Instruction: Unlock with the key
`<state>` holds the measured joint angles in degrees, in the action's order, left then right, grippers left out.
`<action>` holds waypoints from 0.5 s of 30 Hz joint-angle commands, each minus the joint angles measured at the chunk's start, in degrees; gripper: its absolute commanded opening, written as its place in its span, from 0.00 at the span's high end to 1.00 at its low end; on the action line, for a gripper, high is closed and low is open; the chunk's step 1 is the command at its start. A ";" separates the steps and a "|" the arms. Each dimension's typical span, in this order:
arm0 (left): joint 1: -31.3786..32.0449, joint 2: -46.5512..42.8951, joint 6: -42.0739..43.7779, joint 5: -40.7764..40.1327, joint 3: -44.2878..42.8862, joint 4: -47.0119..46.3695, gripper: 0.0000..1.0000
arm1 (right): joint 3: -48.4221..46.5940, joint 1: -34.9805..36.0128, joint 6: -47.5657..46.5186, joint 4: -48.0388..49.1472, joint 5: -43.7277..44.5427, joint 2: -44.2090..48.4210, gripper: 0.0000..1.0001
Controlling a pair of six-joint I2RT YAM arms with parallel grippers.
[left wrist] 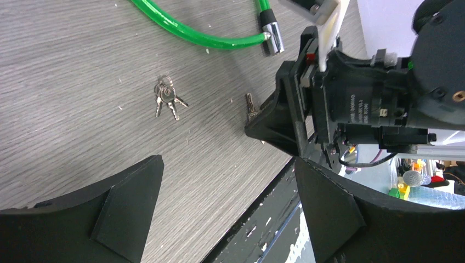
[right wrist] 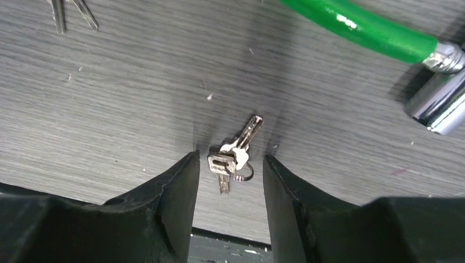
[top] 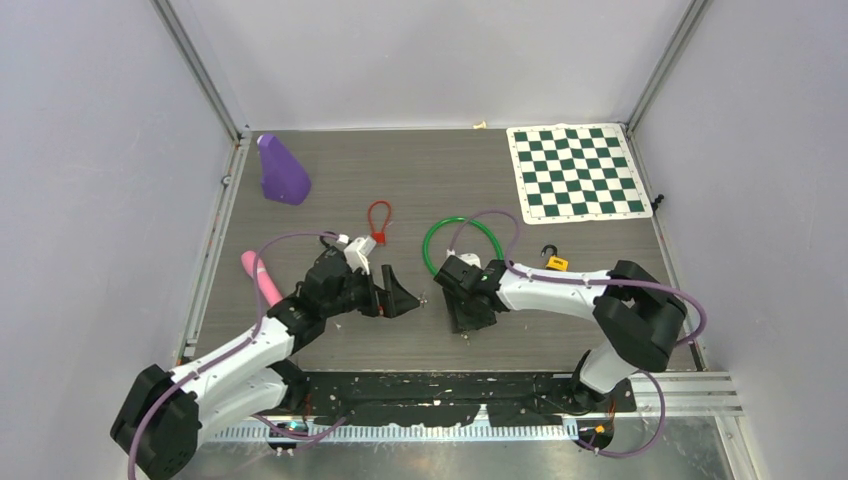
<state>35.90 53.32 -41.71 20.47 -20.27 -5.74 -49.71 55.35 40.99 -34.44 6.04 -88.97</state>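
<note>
A small bunch of silver keys (right wrist: 236,150) on a wire ring lies flat on the grey worktop (right wrist: 137,93), near its front edge and not far from the green cable lock (right wrist: 362,27). The right hand (right wrist: 230,159) straddles it, fingers apart and not pinching it. The left hand (left wrist: 228,161) gapes wide, holding nothing.

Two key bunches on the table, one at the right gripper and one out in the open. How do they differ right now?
The gripper-side bunch lies between the open fingers of the right gripper, near the front edge of the table; the loose bunch lies farther in, out in the open. The gripper-side bunch's keys point opposite ways; the loose bunch's blades fan to one side. Both are small, silver, ringed, flat and ungripped.
</note>
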 commanded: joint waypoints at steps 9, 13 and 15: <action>0.14 -3.75 2.48 -2.00 -3.00 4.80 0.07 | -0.05 2.89 1.44 -1.88 2.09 -5.08 0.64; 0.20 -4.84 2.26 -1.74 -2.87 5.18 0.07 | 0.18 4.18 -1.08 -0.95 3.46 -2.18 0.82; 0.14 -5.20 1.81 -1.41 -2.95 5.08 0.07 | 0.26 5.32 -3.12 -0.17 5.00 0.29 0.88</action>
<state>35.90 49.60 -40.21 19.03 -21.10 -0.47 -51.11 58.13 40.60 -35.73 8.62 -91.09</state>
